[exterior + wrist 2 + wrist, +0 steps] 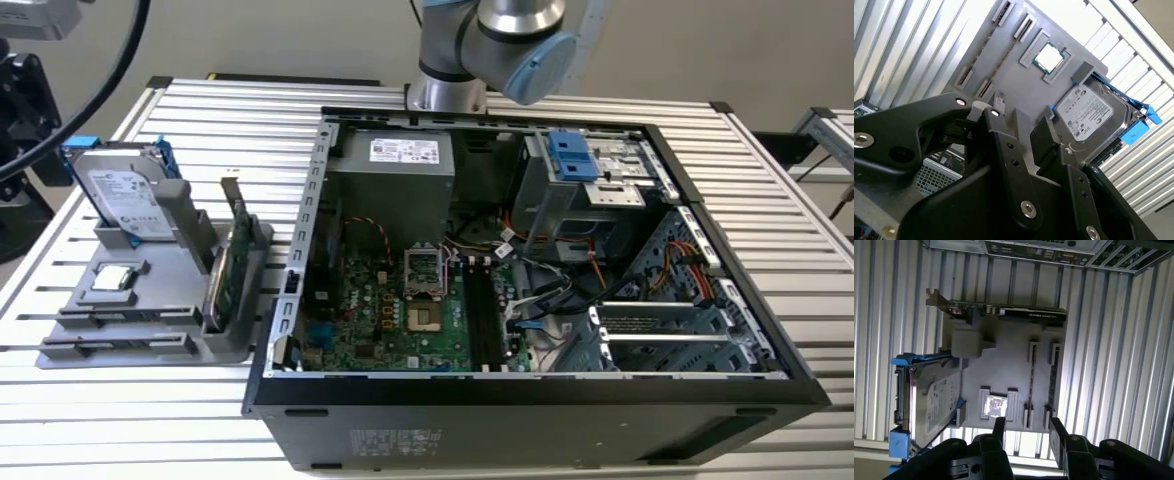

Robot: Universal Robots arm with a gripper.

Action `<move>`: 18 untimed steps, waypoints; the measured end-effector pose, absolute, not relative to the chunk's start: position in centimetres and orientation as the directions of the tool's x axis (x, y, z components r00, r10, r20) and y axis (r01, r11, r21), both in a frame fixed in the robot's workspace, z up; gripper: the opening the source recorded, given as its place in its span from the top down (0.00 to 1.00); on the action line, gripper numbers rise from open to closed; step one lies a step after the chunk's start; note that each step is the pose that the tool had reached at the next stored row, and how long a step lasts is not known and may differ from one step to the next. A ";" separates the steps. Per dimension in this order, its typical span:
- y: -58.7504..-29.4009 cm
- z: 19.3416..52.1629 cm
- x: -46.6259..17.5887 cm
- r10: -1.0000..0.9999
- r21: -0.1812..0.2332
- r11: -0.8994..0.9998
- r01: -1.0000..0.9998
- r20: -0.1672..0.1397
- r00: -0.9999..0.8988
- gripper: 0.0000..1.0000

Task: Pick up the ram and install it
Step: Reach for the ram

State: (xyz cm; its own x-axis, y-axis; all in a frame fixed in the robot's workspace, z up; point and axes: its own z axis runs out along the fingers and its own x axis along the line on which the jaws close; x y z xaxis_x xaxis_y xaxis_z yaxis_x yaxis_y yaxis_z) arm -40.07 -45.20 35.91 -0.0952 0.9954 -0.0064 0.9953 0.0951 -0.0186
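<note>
My gripper [1028, 429] [1019, 120] hangs open above the grey holder tray [1004, 365] [1019, 85] [147, 270], with nothing between its black fingers [1056, 432]. It is over the tray's end by the square processor chip [994, 406] [1051, 55]. A thin dark stick, seen edge-on, stands between slotted posts on the tray; I take it for the ram [1053, 385]. The open computer case [534, 390] lies beside the tray, its motherboard [400, 310] facing up with long dark memory slots [483, 320].
The tray also carries a silver hard drive with blue rails [127, 195] [1091, 117] [929, 400] and a green card on edge [234, 270] [1004, 312]. Everything rests on a ribbed metal table [134, 420]. The arm [487, 50] rises behind the case.
</note>
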 end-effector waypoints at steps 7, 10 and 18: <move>-45.3 35.7 -40.1 0.995 -0.019 0.095 0.995 -0.006 -0.095 0.00; -45.4 35.6 -40.1 0.995 -0.019 0.095 0.995 -0.006 -0.096 0.00; -45.4 35.3 -40.1 0.995 -0.019 0.096 0.995 -0.006 -0.096 0.00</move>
State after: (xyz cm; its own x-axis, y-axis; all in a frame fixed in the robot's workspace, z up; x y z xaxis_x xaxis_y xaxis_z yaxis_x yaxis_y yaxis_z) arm -40.06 -45.43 35.28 -0.0960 0.9954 -0.0064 0.9952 0.0958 -0.0187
